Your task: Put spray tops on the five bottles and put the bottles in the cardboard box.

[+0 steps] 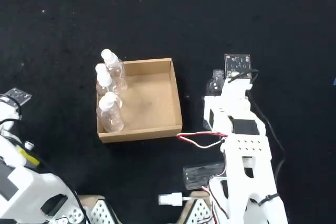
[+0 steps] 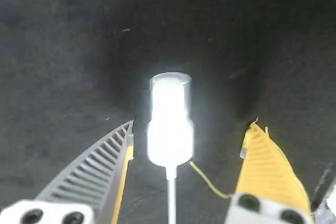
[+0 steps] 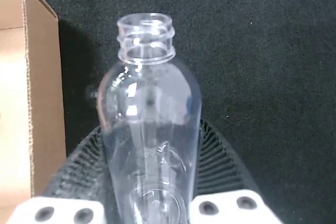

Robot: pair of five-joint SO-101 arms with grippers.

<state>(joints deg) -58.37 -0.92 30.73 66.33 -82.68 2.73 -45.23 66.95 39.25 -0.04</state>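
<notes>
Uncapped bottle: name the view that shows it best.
The right wrist view: the uncapped bottle stands close up between the fingers of the right gripper, its open neck plain. The high view catches just its top beside the arm. The left wrist view faces a spray top.

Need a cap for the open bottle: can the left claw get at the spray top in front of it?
Probably yes. The spray top lies on the black table between the left claw's open fingers, nothing covering it.

A black tabletop [image 1: 63, 30] (flecked with lint) spans the scene.
</notes>
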